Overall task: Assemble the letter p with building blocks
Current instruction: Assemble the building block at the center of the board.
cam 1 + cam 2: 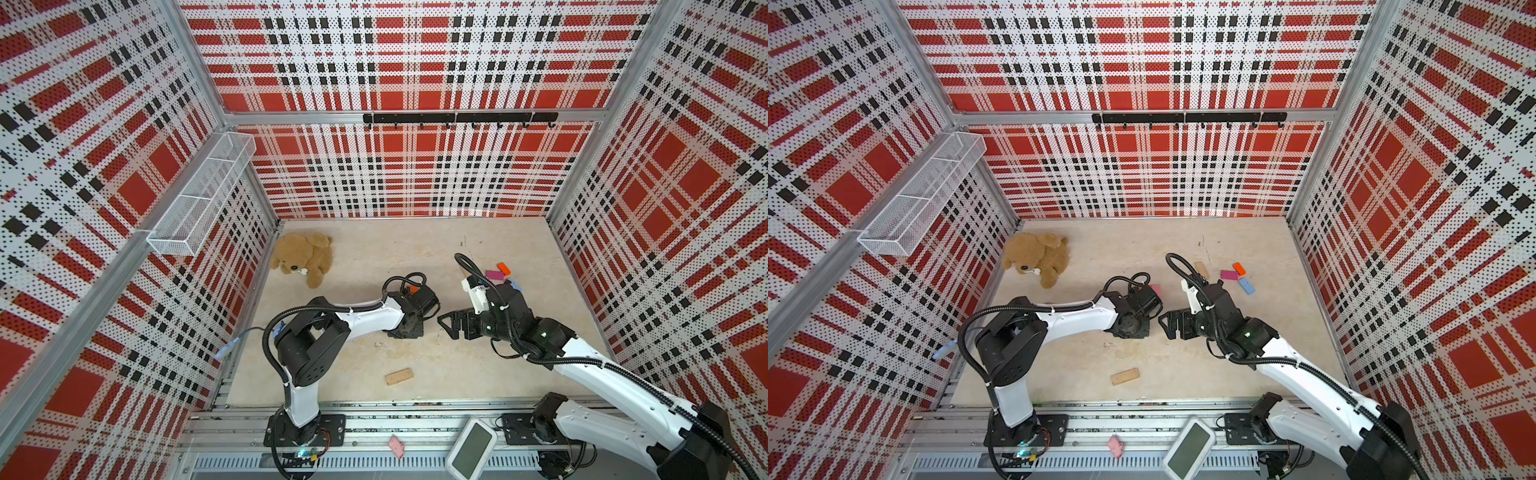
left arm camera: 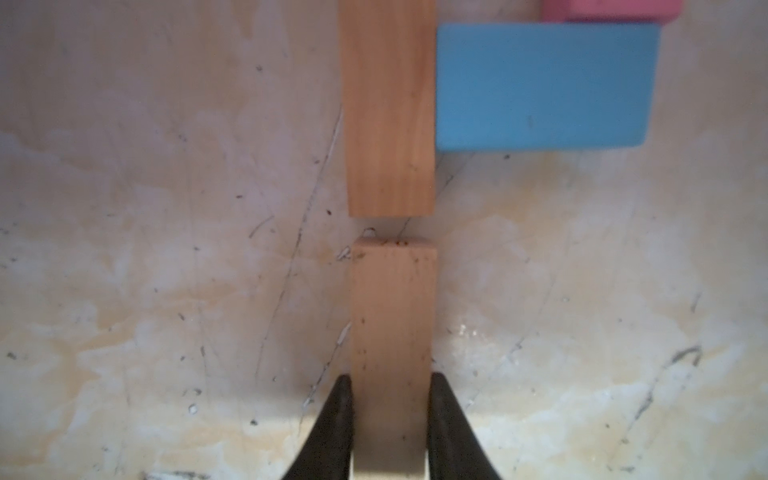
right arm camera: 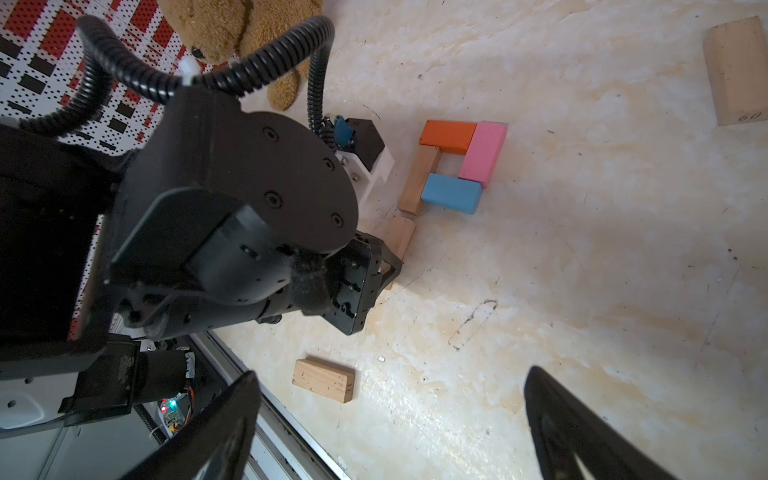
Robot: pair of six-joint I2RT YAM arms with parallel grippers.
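Observation:
My left gripper (image 2: 390,382) is shut on a tan wood block (image 2: 392,316), which lies on the floor in line with a second tan block (image 2: 390,108), a small gap between their ends. A light blue block (image 2: 544,85) touches that second block's side. In the right wrist view an orange block (image 3: 449,136), a pink block (image 3: 484,153), the blue one (image 3: 452,193) and the tan one (image 3: 419,180) form a closed loop. My right gripper (image 3: 392,372) hovers open and holds nothing, just right of the left gripper (image 1: 407,326) in a top view.
A loose tan block (image 1: 399,376) lies near the front edge. Orange (image 1: 1239,269), magenta (image 1: 1229,274), light blue (image 1: 1246,286) and tan (image 1: 1201,270) blocks lie at the back right. A teddy bear (image 1: 303,257) sits at the back left. A white device (image 1: 471,453) rests on the front rail.

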